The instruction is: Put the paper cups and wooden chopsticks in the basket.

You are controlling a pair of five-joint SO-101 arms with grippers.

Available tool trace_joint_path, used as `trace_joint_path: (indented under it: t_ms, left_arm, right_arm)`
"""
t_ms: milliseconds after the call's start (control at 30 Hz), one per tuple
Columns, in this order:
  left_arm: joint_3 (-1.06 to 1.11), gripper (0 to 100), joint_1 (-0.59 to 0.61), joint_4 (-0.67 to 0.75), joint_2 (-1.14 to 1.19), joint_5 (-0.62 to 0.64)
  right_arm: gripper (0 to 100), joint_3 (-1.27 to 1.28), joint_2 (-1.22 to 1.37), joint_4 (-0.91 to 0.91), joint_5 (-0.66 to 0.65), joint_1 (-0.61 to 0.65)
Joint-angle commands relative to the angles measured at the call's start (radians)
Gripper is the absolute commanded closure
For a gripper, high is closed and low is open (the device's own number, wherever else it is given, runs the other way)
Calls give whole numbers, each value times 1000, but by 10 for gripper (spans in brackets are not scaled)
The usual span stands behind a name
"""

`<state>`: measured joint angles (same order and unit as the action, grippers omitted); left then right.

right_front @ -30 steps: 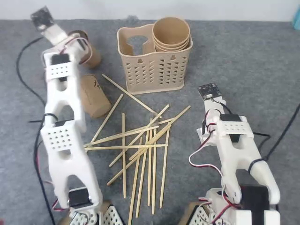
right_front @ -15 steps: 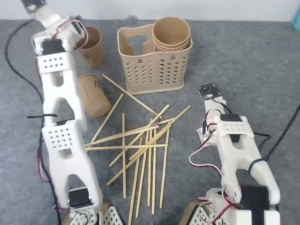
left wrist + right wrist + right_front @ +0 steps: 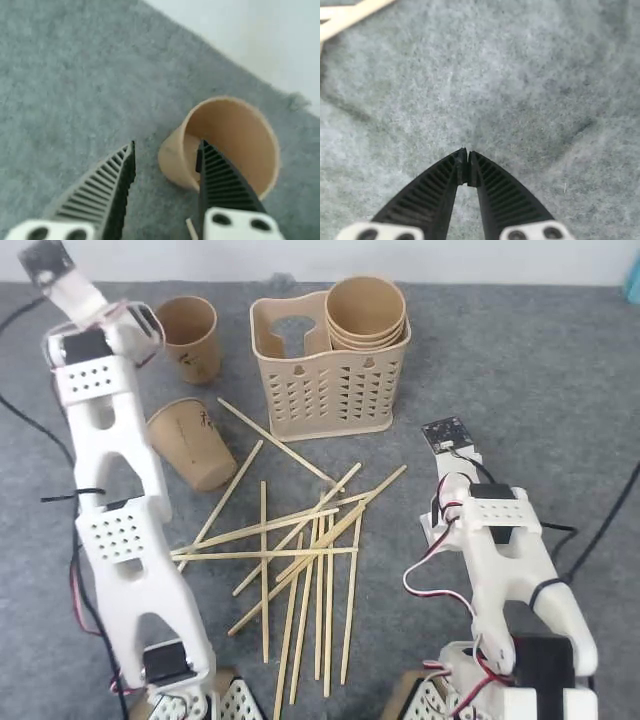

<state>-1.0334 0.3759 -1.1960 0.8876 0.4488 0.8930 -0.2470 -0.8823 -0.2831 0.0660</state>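
The upright paper cup [image 3: 190, 335] stands on the grey carpet [image 3: 520, 360] near the basket [image 3: 325, 390], on its handle side. The left gripper [image 3: 167, 150] is partly open and holds nothing. One finger is in front of the cup's near wall and the other is out over the carpet, but I cannot tell if either one touches the cup.

Such a cup is very light and its thin wall dents easily. In my judgement the best hold is at the rolled rim, one finger inside and one outside, with a soft squeeze.

The wooden chopsticks [image 3: 300, 550] are light, stiff and thin, and they lie flat, so a hold across the middle of one stick should keep it level.

The right gripper [image 3: 466, 152] is fully closed on nothing, low over bare carpet.

Count: two loose cups, the upright one and a cup on its side [image 3: 190, 445]. A nested stack [image 3: 366, 310] is in the basket, probably three or four cups. The chopsticks are at least twelve, crossing each other.
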Motion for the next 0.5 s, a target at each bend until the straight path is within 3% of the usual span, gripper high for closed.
trace_joint_path:
  t_ms: [0, 267, 467]
  left_arm:
    - [87, 804, -2, 75, -18, 11]
    - [289, 805, -25, 310, -18, 12]
    - [343, 806, -64, 359, -20, 11]
  right_arm:
    - [991, -21, 2, 7, -8, 5]
    - [991, -6, -5, 8, -12, 5]
    - [991, -6, -5, 13, -14, 5]
